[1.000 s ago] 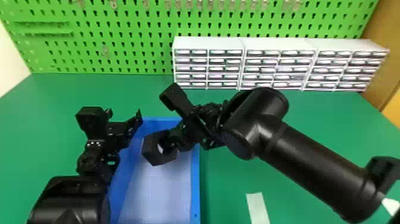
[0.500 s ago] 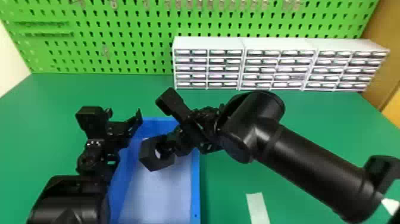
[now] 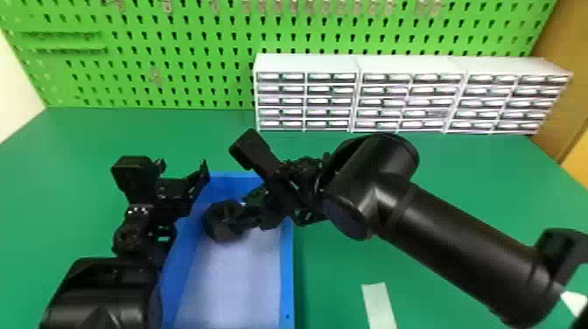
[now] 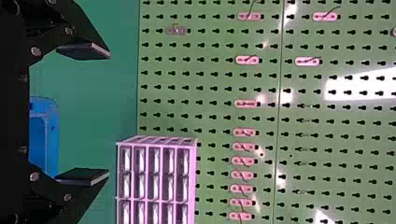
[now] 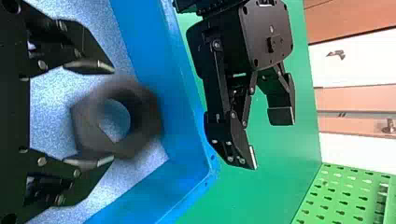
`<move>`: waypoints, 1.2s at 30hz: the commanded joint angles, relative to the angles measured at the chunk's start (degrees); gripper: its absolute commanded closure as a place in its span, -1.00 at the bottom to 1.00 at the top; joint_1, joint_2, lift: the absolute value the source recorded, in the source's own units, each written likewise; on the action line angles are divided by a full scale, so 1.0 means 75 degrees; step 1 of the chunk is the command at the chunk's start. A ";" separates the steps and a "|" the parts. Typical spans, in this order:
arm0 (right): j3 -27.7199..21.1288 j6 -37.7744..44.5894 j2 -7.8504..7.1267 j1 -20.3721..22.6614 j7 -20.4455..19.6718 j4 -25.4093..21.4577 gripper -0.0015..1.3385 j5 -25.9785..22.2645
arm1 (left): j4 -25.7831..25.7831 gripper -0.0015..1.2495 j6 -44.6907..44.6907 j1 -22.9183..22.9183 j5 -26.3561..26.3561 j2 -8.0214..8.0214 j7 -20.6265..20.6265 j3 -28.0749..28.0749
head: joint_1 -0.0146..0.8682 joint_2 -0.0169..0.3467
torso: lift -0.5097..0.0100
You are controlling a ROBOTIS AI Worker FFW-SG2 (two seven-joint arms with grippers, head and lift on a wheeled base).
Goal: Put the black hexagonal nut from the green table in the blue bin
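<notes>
Black hexagonal nut [image 3: 215, 225] sat within the outline of the blue bin [image 3: 287, 280], left of centre in the head view; height above its floor could not be told. Right gripper [image 3: 246, 210], near frame centre: fingers wide apart, nut at their tips. Left gripper [image 3: 183, 168], left of frame: fingers also wide

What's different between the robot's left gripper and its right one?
The right gripper hangs over the blue bin, while the left gripper is at the bin's left side. The right gripper has the black nut close by its fingertips; the left gripper has nothing between its fingers. Both are black, with two fingers standing apart.
</notes>
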 commanded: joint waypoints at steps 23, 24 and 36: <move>-0.2684 0.0692 0.0164 0.0690 0.0422 -0.0493 -0.58 0.1178 | 0.0000 -0.42 0.0000 0.0022 0.0033 0.0000 0.0012 -0.0011 | 0.59 -0.63 | 0.59; -0.2883 0.0715 0.0188 0.0748 0.0434 -0.0575 -0.59 0.1284 | 0.0000 -0.42 0.0000 0.0022 0.0033 0.0000 0.0012 -0.0011 | 0.59 -0.63 | 0.59; -0.4372 0.0879 0.0328 0.1147 0.0574 -0.1172 -0.58 0.2046 | -0.0012 -0.42 0.0000 0.0011 0.0033 0.0000 0.0012 -0.0011 | 0.59 -0.63 | 0.59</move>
